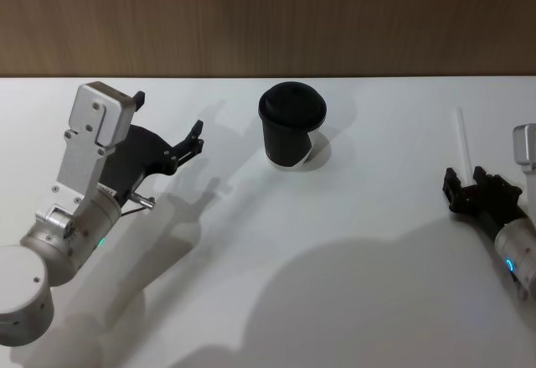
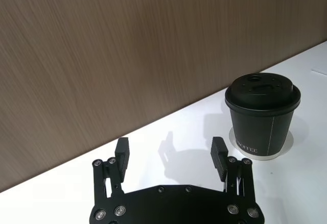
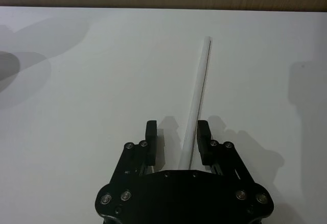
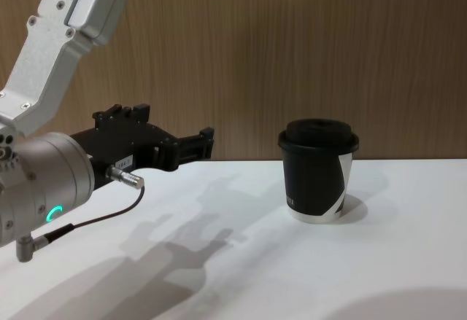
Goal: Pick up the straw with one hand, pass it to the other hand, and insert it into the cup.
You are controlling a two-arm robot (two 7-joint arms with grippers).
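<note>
The right gripper (image 3: 177, 130), small and black, sits low at the right side of the white table (image 1: 335, 259) with its fingers on either side of the straw (image 3: 200, 91). The fingers are partly open and not clamped. The straw runs closer to one finger, with a clear gap to the other, and it cannot be told whether it touches the nearer one. The long white straw appears to lie flat on the table, its far end pointing toward the wood-panelled wall (image 1: 251, 16) at the back. The cup (image 1: 289, 133), black with a black lid (image 2: 262, 90) in place, stands upright near the middle of the table's back edge, well apart from the straw. To its left the left gripper (image 2: 170, 150), on a silver wrist with a glowing green ring, hovers above the table with its fingers spread wide and nothing between them, pointing toward the wall beside the cup
</note>
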